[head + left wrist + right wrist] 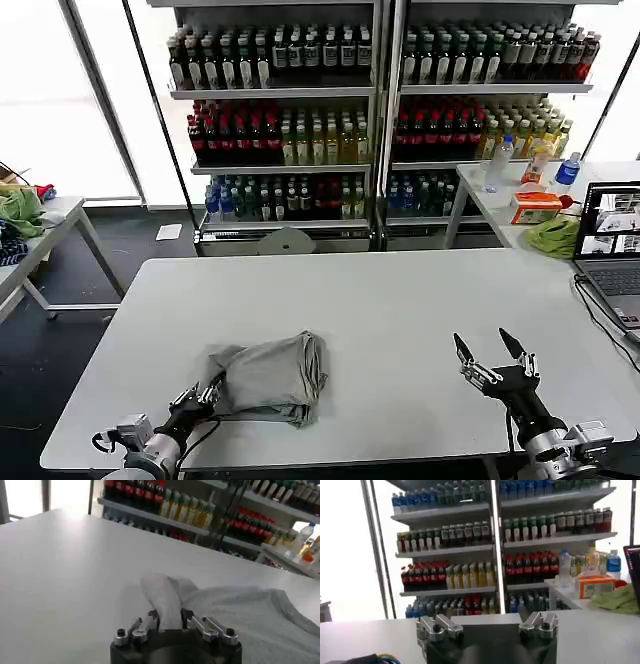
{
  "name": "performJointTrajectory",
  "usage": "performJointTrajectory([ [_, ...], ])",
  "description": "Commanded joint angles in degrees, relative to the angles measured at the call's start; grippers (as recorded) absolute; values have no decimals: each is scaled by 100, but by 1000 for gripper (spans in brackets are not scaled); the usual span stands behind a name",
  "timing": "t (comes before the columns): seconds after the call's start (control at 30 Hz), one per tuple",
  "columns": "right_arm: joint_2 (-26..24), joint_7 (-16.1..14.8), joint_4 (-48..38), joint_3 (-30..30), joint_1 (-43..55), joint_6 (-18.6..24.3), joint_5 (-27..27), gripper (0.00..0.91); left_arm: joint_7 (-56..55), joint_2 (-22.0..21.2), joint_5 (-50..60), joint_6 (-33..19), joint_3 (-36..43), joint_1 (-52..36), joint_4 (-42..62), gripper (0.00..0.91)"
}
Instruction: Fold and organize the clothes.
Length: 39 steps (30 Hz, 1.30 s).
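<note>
while left claw (203, 396) pinches grey shirt (268, 378), right claw (492, 352) gapes.

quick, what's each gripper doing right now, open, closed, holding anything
Left gripper: closed on a corner of the grey shirt at the table's near edge.
Right gripper: open, holding nothing, raised above the table.

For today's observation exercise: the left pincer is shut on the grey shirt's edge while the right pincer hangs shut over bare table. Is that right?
Not quite. The right pincer is open, its fingers spread apart over the table, as the head view shows. The left pincer is indeed shut on the grey shirt.
</note>
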Motion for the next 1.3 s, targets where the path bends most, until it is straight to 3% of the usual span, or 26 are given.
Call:
performJointTrajectory([
  [0.03,4,2,4,39,-19,2,8,907,1,136,-749,49,-484,-50,-363,0],
  [0.23,7,2,-4,32,-15,2,11,907,-2,545,-1688,274,-1635,-41,-694,0],
  [0.57,-48,9,-58,-41,93,1,47,907,-3,1656,-3051,989,-3605,7,-769,0],
  [0.83,-66,-13,-107,-67,95,62,80,907,-9,2634,-3123,1001,-3921,114,-737,0],
  [1.07,-76,-31,-138,5,26,143,139,907,7,2693,-2567,994,-2754,135,-1003,0],
  [1.3,-76,-16,-81,150,-9,149,189,907,-403,1904,-846,989,444,-444,-898,0],
])
